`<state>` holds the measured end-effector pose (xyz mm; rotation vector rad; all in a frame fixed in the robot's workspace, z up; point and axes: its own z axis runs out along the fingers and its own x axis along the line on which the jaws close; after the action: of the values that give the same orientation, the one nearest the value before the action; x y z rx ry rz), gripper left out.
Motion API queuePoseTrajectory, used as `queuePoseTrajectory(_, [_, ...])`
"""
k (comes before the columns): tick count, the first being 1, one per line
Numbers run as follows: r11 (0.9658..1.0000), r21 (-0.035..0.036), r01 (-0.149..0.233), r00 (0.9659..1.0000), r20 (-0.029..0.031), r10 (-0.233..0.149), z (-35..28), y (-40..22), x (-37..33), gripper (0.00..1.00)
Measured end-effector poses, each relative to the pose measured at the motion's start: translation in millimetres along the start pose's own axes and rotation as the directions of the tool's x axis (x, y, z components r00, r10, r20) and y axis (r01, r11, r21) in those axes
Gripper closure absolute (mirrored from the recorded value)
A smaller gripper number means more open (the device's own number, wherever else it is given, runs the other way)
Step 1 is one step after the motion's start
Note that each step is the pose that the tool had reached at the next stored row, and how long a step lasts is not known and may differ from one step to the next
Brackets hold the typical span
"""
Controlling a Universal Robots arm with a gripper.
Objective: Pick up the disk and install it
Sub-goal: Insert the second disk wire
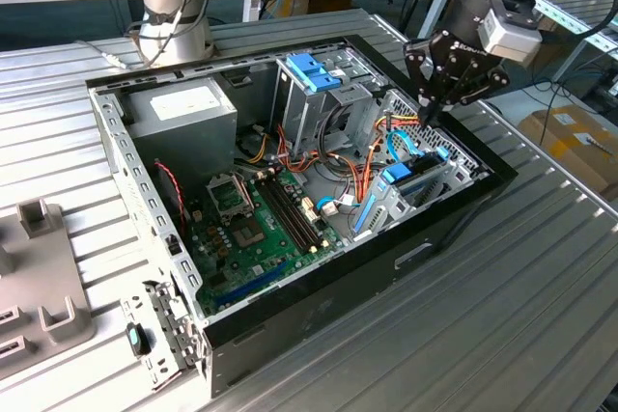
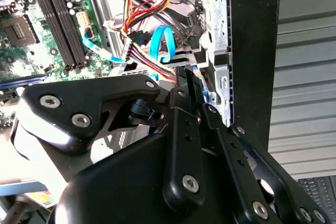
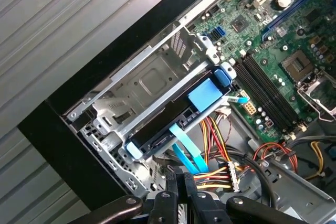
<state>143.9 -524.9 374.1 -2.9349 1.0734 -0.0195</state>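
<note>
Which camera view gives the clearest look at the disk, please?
The first wrist view: the disk sits edge-on in its bay, both blue rail ends visible. The exterior view shows it small, below the tool. In the second wrist view I cannot make it out.

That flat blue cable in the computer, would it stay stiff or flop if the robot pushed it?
The flat blue cable would probably flop: it is thin like ribbon and already bends in a loop. It looks light too, so a nudge should move it. It likely would not go far, since it seems plugged in by the disk.
</note>
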Motion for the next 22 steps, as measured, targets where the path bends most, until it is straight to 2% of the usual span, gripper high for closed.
queuePoseTrajectory(2, [0.9996,-0.0013,-0.028,0.9996,-0.0016,0.028,0.3,0.1,0.0,0.84])
queuePoseTrajectory(5, [0.9964,-0.0038,-0.085,0.9964,-0.0048,0.085,0.8,0.1,0.0,0.84])
queuePoseTrajectory(9, [0.9898,-0.0055,-0.142,0.9898,-0.0076,0.142,1.3,0.1,0.0,0.84])
queuePoseTrajectory(10, [0.9824,-0.006,-0.187,0.9823,-0.0089,0.187,1.5,0.1,0.0,0.84])
queuePoseTrajectory(12, [0.963,-0.0068,-0.27,0.9629,-0.0116,0.269,1.9,0.1,0.0,0.84])
queuePoseTrajectory(14, [0.9463,-0.007,-0.323,0.9463,-0.0131,0.323,2.0,0.1,0.0,0.84])
queuePoseTrajectory(16, [0.9233,-0.0069,-0.384,0.9233,-0.0144,0.384,2.1,0.1,-0.1,0.84])
queuePoseTrajectory(17, [0.9174,-0.0068,-0.398,0.9174,-0.0147,0.398,2.1,0.1,0.0,0.84])
queuePoseTrajectory(19, [0.9034,-0.0068,-0.429,0.9034,-0.0153,0.429,2.2,0.1,0.0,0.84])
queuePoseTrajectory(20, [0.895,-0.0067,-0.446,0.895,-0.0157,0.446,2.3,0.1,0.0,0.84])
queuePoseTrajectory(22, [0.8714,-0.0065,-0.491,0.8713,-0.0168,0.49,2.4,0.1,-0.1,0.84])
